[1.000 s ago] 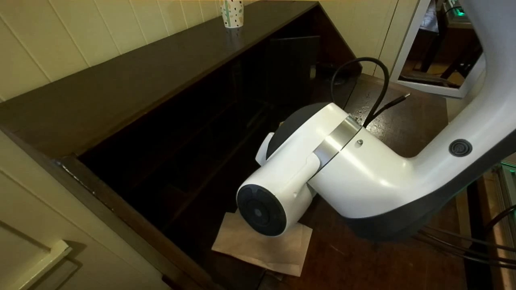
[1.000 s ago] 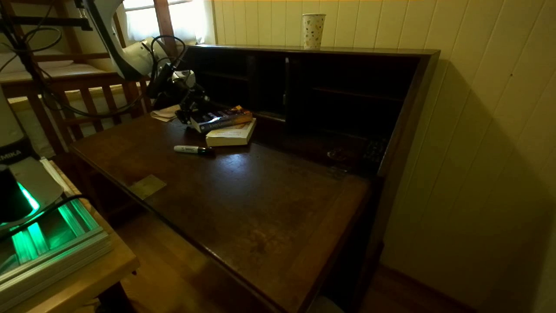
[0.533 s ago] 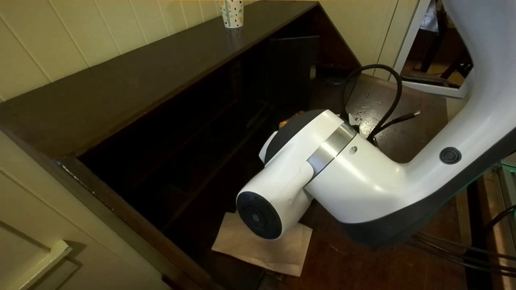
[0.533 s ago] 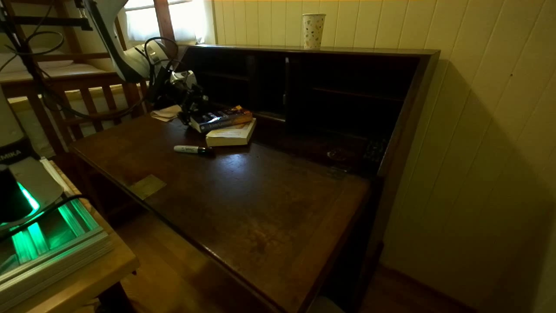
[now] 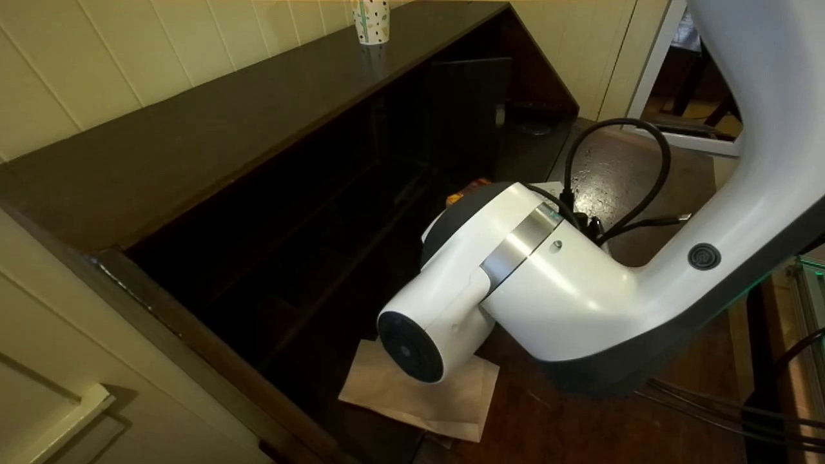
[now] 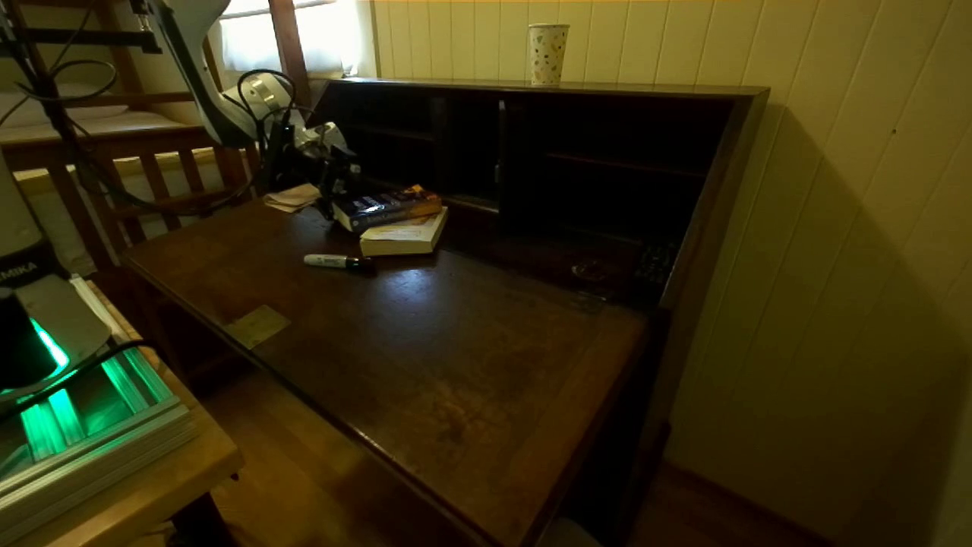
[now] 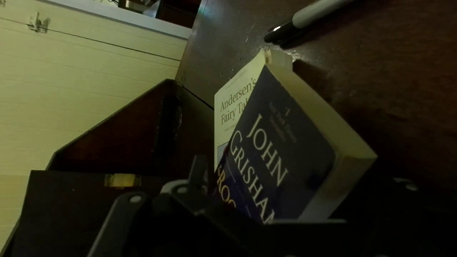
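1. While the robot arm bends down over the desk, the gripper hangs low at one end of the dark blue John Grisham paperback, the thing nearest to it.

2. Its jaws stand wide apart with nothing in their hold; whether either of them touches the paperback cannot be told.

3. Seen from the wrist, the paperback lies ahead of the gripper, its printed cover facing the camera. One dark finger shows beside the lower left part of the cover; the opposite side of the gripper is lost in shadow.

4. Under the paperback is a pale copy of Andersen's Fairy Tales. The two are stacked askew, and in an exterior view the paperback's end reaches past the lower book toward the gripper.

5. Near the stack, a grey marker with a black cap rests on the desk, apart from the gripper.

6. On the gripper's other side, away from the books, lies a piece of brown paper.

7. Above the desk's dark compartments, a speckled cup stands upright on the top ledge in both exterior views.

8. Where the arm hides the gripper in an exterior view, an orange corner of the paperback peeks out beyond the wrist.
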You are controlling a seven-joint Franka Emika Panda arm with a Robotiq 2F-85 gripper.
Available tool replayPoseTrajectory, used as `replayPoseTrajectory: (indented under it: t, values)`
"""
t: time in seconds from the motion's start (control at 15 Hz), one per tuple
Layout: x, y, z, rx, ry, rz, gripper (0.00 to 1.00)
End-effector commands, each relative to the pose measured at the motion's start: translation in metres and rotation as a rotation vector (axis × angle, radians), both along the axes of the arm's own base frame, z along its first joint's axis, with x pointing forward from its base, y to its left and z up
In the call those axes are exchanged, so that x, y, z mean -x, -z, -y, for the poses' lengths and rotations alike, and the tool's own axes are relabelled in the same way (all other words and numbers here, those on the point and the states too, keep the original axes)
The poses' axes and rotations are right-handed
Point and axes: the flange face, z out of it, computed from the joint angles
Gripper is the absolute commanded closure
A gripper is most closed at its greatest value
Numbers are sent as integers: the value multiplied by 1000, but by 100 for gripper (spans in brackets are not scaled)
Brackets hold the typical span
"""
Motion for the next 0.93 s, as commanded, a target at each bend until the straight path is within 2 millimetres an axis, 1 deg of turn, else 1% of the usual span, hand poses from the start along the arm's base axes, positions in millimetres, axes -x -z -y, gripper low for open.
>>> replayPoseTrajectory:
  t: [0.0, 0.27, 0.33, 0.4, 0.53, 0.67, 0.87]
  values:
    - [-1, 16, 3, 16, 68, 25, 0]
    - [-1, 20, 9, 26, 92, 36, 0]
    - [0, 21, 10, 29, 96, 39, 2]
    - [0, 22, 11, 27, 100, 39, 25]
    - [0, 24, 14, 31, 108, 44, 30]
    - [1, 28, 16, 35, 114, 44, 46]
    - [1, 34, 20, 41, 123, 40, 67]
